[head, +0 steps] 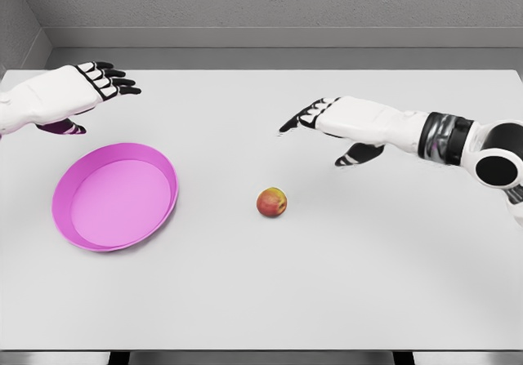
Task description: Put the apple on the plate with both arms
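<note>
While both hands, left (78, 87) and right (331, 120), hover open-fingered, the apple (272, 202) sits apart from the plate (114, 197) rim.

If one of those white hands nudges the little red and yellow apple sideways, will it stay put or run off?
The small round red and yellow apple would probably roll, since it sits loose on the smooth white table with nothing beside it. It looks firm, so it should keep its shape. Its rounded skin may slip between the fingers of the open right hand.
</note>
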